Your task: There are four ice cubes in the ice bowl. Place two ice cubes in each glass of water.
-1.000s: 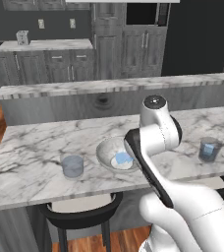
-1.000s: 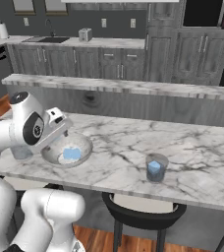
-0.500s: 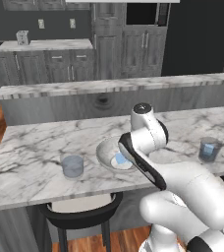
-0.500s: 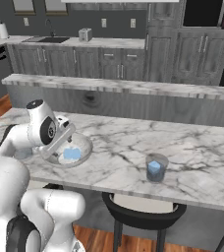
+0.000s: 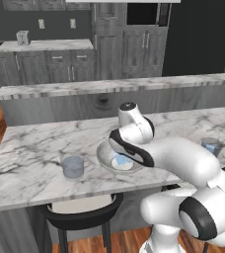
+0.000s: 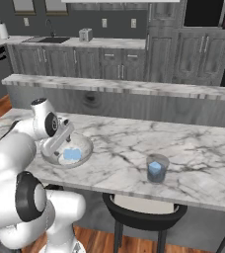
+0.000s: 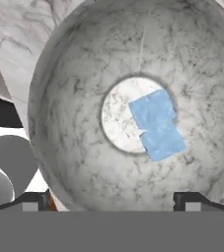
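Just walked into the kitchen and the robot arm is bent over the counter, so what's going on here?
The white arm has its claw open and poised over the ice bowl on the marble counter, holding nothing. Pale blue ice cubes lie touching at the bowl's bottom; they look like two, though the exact count is hard to tell. The glass on the right already has something pale blue in it, likely ice. The glass on the left looks to hold no ice. The arm seems set to pick up another cube.

Ice cubes merge into one blue patch — their number unclear
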